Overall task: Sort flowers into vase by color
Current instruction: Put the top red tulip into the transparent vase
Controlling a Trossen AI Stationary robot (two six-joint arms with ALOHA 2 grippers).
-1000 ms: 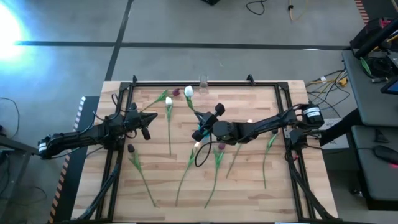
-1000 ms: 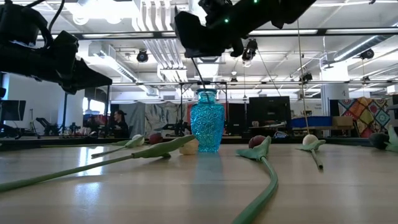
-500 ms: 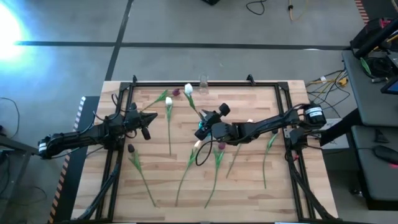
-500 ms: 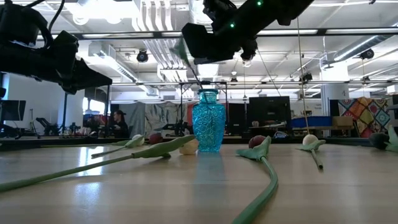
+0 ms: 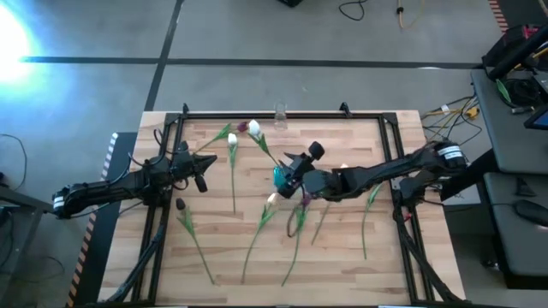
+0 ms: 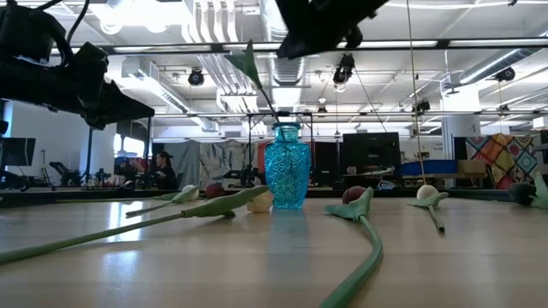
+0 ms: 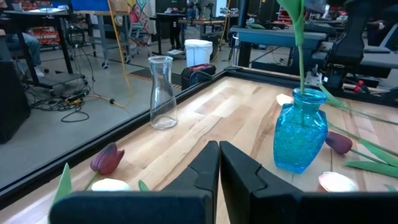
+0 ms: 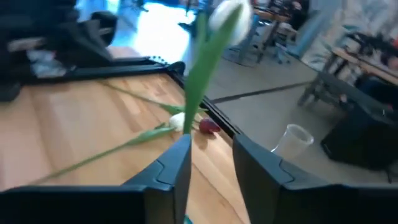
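Flowers (image 5: 296,224) are mostly lying on the table while my spread right gripper (image 5: 294,174) is leaving one white tulip (image 5: 254,128) in the blue vase (image 6: 285,166).

right end effector (image 5: 292,168): fingers parted, drawn back toward the desk's right side
white tulip with long green stem (image 5: 254,128): released, now standing tilted in the blue glass vase (image 5: 282,176)

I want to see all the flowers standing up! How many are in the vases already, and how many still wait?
Done: one white tulip stands in the blue vase. In hand: nothing; the right gripper has open fingers above that vase. Left: the clear vase is empty, and roughly eight tulips lie on the table. The left gripper waits shut.
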